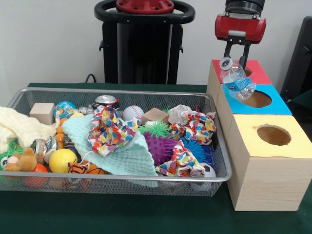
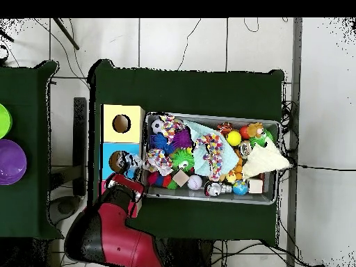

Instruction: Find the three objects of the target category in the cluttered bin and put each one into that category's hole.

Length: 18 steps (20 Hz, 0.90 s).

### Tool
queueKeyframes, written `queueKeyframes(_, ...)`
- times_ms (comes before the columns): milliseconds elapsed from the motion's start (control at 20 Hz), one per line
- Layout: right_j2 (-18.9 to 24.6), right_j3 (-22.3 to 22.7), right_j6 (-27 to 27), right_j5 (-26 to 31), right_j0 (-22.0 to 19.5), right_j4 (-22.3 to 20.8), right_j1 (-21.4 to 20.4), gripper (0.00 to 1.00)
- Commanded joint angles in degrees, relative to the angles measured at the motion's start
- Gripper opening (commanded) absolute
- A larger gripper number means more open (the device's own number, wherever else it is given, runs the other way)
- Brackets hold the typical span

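My gripper (image 1: 237,58) hangs over the row of boxes at the right, shut on a clear creased bottle with a blue label (image 1: 237,79). The bottle tilts just above the left edge of the blue-topped box (image 1: 275,106), next to its round hole (image 1: 256,99). In the overhead view the gripper (image 2: 129,182) and bottle (image 2: 132,165) sit beside the blue box's hole (image 2: 117,161). The wire mesh bin (image 1: 117,178) fills the left and middle, but the middle and right in the overhead view (image 2: 208,117). I see no other clear bottles among its clutter.
A red-topped box (image 1: 261,74) stands behind the blue one and a yellow-topped box (image 1: 273,146) in front. The bin holds cloths, spiky balls (image 1: 161,146), a metal can (image 1: 106,101), a baseball (image 1: 132,112) and wooden blocks. A purple bowl (image 2: 10,161) sits on a side table.
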Motion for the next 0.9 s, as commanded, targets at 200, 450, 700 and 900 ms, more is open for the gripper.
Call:
queueKeyframes(200, 1.43, -0.31, 13.98, -3.62, 0.11, 4.08, 3.08, 0.00)
queueKeyframes(450, 2.01, -0.35, 14.41, -4.94, 0.14, 4.31, 4.06, 0.00)
queueKeyframes(700, 1.99, -0.31, 14.34, -4.98, 0.91, 5.49, 4.17, 0.00)
queueKeyframes(900, 1.99, -0.32, 14.42, -4.70, 1.67, 6.66, 4.21, 0.00)
